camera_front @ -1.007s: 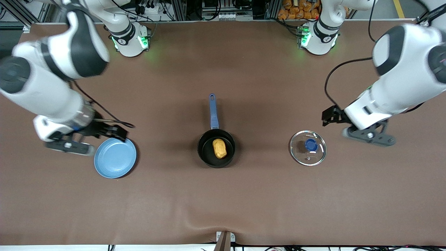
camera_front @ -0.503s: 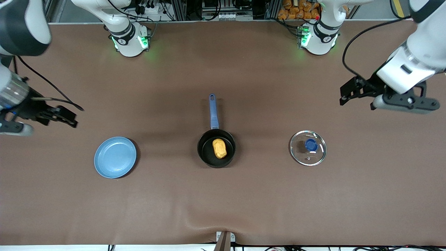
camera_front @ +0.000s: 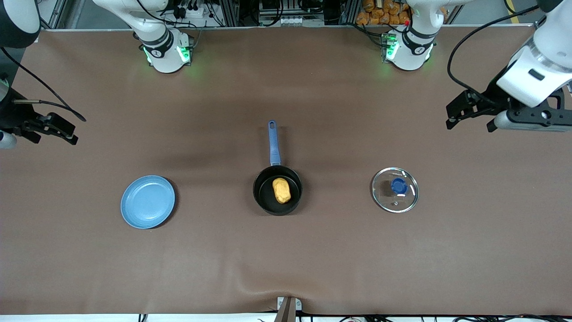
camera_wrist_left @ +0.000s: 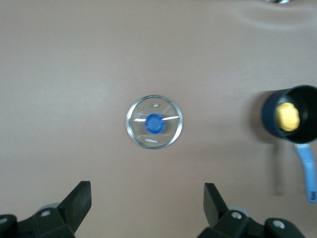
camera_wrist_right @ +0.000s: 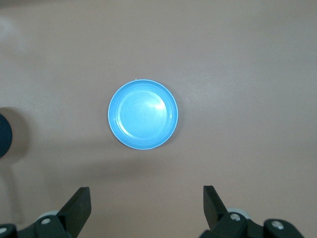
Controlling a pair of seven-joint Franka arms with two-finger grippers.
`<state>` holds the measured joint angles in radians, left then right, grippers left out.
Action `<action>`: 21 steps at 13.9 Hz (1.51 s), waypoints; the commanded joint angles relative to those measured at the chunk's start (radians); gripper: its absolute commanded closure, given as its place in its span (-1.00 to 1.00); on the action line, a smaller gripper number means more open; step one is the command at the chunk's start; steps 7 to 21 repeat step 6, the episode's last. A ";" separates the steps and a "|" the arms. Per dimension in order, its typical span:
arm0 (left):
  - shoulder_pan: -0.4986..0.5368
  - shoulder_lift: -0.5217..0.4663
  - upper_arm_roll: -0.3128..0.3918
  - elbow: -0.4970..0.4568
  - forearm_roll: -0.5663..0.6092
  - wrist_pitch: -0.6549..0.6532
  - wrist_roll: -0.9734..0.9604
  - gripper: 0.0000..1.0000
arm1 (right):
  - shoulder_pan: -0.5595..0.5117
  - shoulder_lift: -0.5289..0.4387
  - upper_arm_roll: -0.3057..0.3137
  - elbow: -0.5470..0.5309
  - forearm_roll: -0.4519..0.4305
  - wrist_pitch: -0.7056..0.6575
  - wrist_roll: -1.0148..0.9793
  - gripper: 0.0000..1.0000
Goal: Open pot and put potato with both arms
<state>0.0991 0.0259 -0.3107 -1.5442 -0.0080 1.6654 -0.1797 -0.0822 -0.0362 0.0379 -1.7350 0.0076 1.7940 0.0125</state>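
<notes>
Brown matting covers the whole table (camera_front: 286, 259). Nearest the front camera, three things lie roughly in a row, well apart from one another. Toward the right arm's end is a flat light-blue plate (camera_front: 148, 201), bare on top. In the middle stands the pot (camera_front: 277, 190), uncovered, with the potato (camera_front: 281, 190) lying inside on its black bottom; its blue handle (camera_front: 273, 142) points straight away from the front camera, toward the arms' bases. Toward the left arm's end rests the glass lid (camera_front: 395, 189), flat on the table with its blue knob (camera_front: 398, 185) facing up.

Farther up, both claws hang in the air at the table's ends. The left gripper (camera_front: 460, 114) is over bare table at its own end, fingers (camera_wrist_left: 79, 201) spread wide and holding nothing. The right gripper (camera_front: 53, 129) is over bare table at its own end, fingers (camera_wrist_right: 79, 203) likewise wide apart and empty.
</notes>
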 commanded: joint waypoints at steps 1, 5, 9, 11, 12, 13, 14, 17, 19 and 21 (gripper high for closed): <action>0.016 -0.009 -0.018 -0.024 0.054 -0.004 -0.021 -1.00 | -0.014 -0.037 0.017 -0.043 -0.015 0.015 -0.008 -1.00; 0.011 -0.006 -0.018 -0.022 0.056 -0.004 -0.020 -1.00 | -0.014 -0.039 0.017 -0.043 -0.015 0.015 -0.008 -1.00; 0.011 -0.006 -0.018 -0.022 0.056 -0.004 -0.020 -1.00 | -0.016 -0.039 0.017 -0.043 -0.015 0.015 -0.008 -1.00; 0.011 -0.006 -0.018 -0.022 0.056 -0.004 -0.020 -1.00 | -0.016 -0.039 0.017 -0.043 -0.015 0.015 -0.008 -1.00; 0.011 -0.006 -0.018 -0.022 0.056 -0.004 -0.020 -1.00 | -0.016 -0.039 0.017 -0.043 -0.015 0.015 -0.008 -1.00; 0.011 -0.006 -0.018 -0.022 0.056 -0.004 -0.020 -1.00 | -0.016 -0.039 0.017 -0.043 -0.015 0.015 -0.008 -1.00; 0.011 -0.006 -0.018 -0.022 0.056 -0.004 -0.020 -1.00 | -0.016 -0.039 0.017 -0.043 -0.015 0.015 -0.008 -1.00; 0.011 -0.006 -0.018 -0.022 0.056 -0.004 -0.020 -1.00 | -0.016 -0.039 0.017 -0.043 -0.015 0.015 -0.008 -1.00; 0.011 -0.006 -0.018 -0.022 0.056 -0.004 -0.020 -1.00 | -0.016 -0.039 0.017 -0.043 -0.015 0.015 -0.008 -1.00; 0.011 -0.006 -0.018 -0.022 0.056 -0.004 -0.020 -1.00 | -0.016 -0.039 0.017 -0.043 -0.015 0.015 -0.008 -1.00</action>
